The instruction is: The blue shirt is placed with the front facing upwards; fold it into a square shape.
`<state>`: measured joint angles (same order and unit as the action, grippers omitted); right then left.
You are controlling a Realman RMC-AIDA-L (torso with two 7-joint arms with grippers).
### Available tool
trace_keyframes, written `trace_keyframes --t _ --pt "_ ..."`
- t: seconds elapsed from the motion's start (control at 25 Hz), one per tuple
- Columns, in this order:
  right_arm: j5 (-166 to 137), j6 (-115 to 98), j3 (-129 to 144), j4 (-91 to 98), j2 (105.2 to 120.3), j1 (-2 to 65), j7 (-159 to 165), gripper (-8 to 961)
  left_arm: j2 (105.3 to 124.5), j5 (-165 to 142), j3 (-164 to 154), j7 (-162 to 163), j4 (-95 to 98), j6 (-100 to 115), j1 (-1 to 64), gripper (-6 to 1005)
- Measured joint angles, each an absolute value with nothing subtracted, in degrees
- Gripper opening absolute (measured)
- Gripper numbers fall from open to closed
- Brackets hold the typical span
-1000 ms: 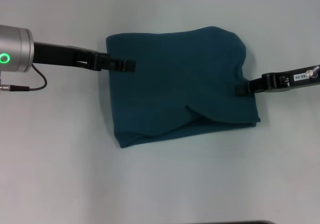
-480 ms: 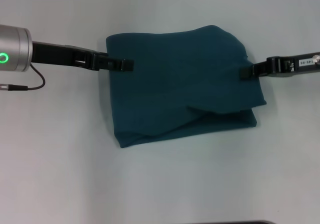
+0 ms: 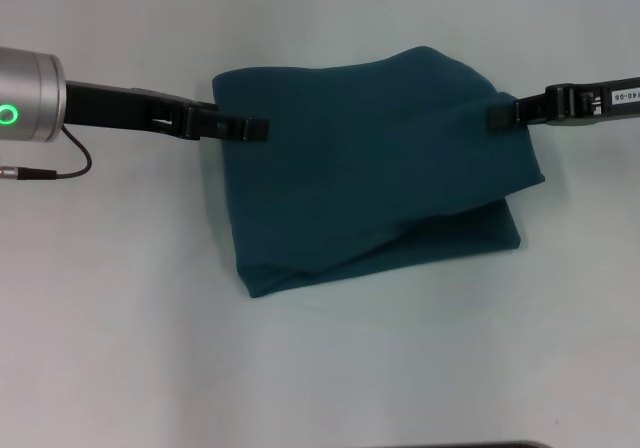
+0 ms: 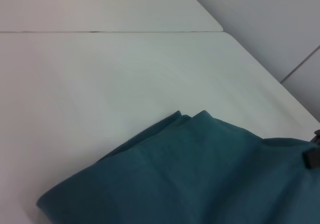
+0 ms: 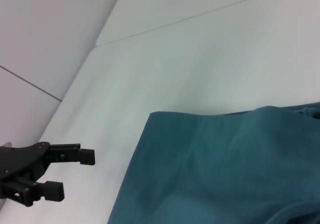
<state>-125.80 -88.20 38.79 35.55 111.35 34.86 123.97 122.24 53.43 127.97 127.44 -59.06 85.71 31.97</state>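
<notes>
The white counter point(image 3: 120, 348) carries the blue shirt point(image 3: 370, 168), which lies near the middle as a folded, roughly rectangular bundle with plain cloth showing on top. Its upper layer is raised along the right side and slopes down toward the near-left corner, so a lower layer is exposed along the near edge.

The left end effector point(image 3: 258, 129) is placed at the shirt's far-left edge; in the right wrist view its fingers point(image 5: 85, 155) are seen apart with nothing between them. The right end effector point(image 3: 497, 116) is set at the lifted far-right corner, and the cloth appears to be hung from it, and it is clamped on the fabric.

A fold or straightening of the top layer is judged to be in hand. For a square result, the raised edge should be kept taut and level, then laid so that its border is matched to the layer beneath, with no slack left bunched at the right corner.
</notes>
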Motion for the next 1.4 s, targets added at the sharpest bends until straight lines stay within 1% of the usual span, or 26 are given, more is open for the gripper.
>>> trace_keyframes --t 0.2,0.36,0.68,1.0,1.2,1.32,1.4 --pt "-126.5 -88.3 39.1 35.6 110.81 34.1 125.0 44 122.05 53.5 128.0 127.4 -59.1 86.0 32.1 963" --pt "-129.0 -86.9 39.0 35.2 110.74 33.6 126.3 52 122.01 53.4 127.9 127.4 -59.1 85.9 32.2 963" --pt "-132.9 -85.2 38.1 35.2 111.63 32.1 126.5 67 121.93 53.1 127.6 127.4 -59.1 85.7 32.4 964" --pt "-129.2 -90.0 30.8 38.9 111.32 29.4 124.0 314 121.9 53.1 127.9 127.4 -59.1 85.7 32.4 964" --pt "-128.1 -90.1 30.8 40.6 112.02 30.0 122.1 558 122.11 53.2 127.6 127.4 -59.1 86.1 32.5 964" --pt "-128.0 -87.9 30.8 40.2 112.24 30.7 121.8 553 122.32 53.1 127.3 127.4 -58.8 85.9 32.9 964" --pt "-128.0 -84.9 31.0 40.1 112.74 31.3 121.8 549 122.35 53.2 127.4 127.2 -58.5 85.7 33.1 964"
